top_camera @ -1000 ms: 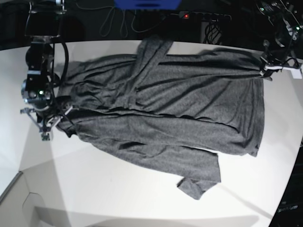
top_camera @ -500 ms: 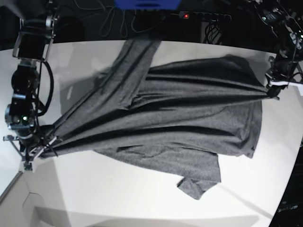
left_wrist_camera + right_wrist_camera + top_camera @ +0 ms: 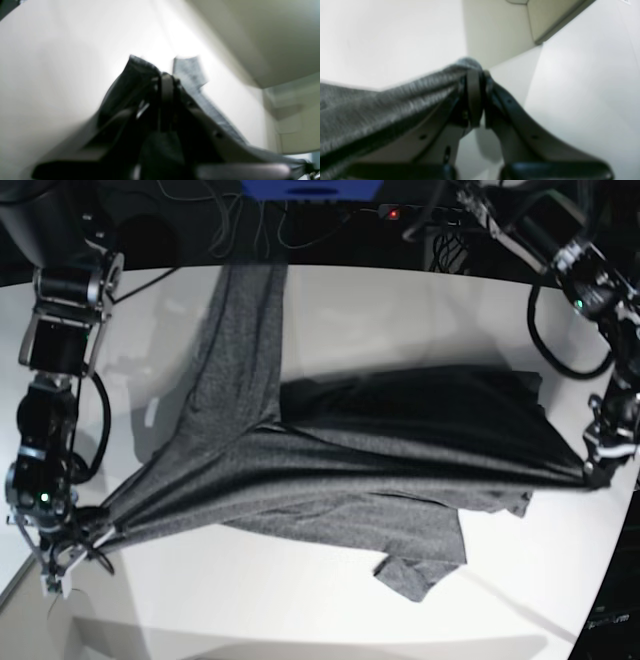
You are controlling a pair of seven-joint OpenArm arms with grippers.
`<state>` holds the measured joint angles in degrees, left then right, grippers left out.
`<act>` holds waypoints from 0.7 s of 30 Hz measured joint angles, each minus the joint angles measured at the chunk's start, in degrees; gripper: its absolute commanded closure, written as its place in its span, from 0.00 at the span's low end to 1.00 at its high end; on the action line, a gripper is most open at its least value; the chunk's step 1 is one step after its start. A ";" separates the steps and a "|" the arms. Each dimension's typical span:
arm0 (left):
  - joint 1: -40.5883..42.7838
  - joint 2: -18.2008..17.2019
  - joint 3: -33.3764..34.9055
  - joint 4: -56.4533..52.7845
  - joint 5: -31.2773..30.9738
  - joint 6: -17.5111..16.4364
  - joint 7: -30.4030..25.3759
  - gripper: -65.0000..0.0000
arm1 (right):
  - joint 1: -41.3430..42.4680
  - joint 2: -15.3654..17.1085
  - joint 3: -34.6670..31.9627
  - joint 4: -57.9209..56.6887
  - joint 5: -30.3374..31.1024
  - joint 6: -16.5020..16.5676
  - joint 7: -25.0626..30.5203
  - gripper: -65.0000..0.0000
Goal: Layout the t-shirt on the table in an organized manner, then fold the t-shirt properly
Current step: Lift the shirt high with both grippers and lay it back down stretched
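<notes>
Right tool (image 3: 75, 545) at the base view's left edge, jaws clamped on a bunched corner of the dark heather-grey knit t-shirt (image 3: 340, 470). Right wrist view confirms it: fabric pinched between the closed fingers (image 3: 473, 97), cloth running off taut to the left of them.

The t-shirt is stretched in a tight band across the large smooth white bench (image 3: 250, 580), pulled between both tools. From the band, one long strip of fabric runs up to the bench's far edge and over it; a darker slack part lies on the bench beyond the band. A sleeve (image 3: 415, 570) lies flat on the bench on the near side of the band, apart from both tools.

Left tool (image 3: 592, 468) at the base view's right edge, near the bench's curved rim, also closed on the t-shirt. Left wrist view is blurred but shows dark fabric gathered around the shut fingers (image 3: 166, 100).

No containers in view.
</notes>
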<state>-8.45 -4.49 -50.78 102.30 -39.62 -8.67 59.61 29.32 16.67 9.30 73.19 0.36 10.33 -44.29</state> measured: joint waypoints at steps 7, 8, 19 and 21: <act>-12.22 -3.17 1.05 -10.40 3.80 0.28 -0.13 1.00 | 8.07 0.09 -0.09 -9.29 -0.02 -0.02 3.52 1.00; -13.84 -3.91 1.86 -12.20 3.50 0.13 -0.46 1.00 | 9.35 0.09 -0.09 -10.80 -0.20 -0.02 3.67 1.00; -35.45 -8.22 8.35 -30.51 5.95 0.39 -4.17 1.00 | 20.41 -0.57 -0.02 -13.86 -0.31 -0.04 5.18 1.00; -38.84 -8.59 9.94 -32.09 5.68 0.26 -4.39 1.00 | 21.88 -0.68 -0.04 -13.73 -0.31 -0.02 5.86 1.00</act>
<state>-47.29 -13.08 -40.84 70.22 -33.93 -8.40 55.22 51.20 15.99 9.26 59.46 0.05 10.31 -38.44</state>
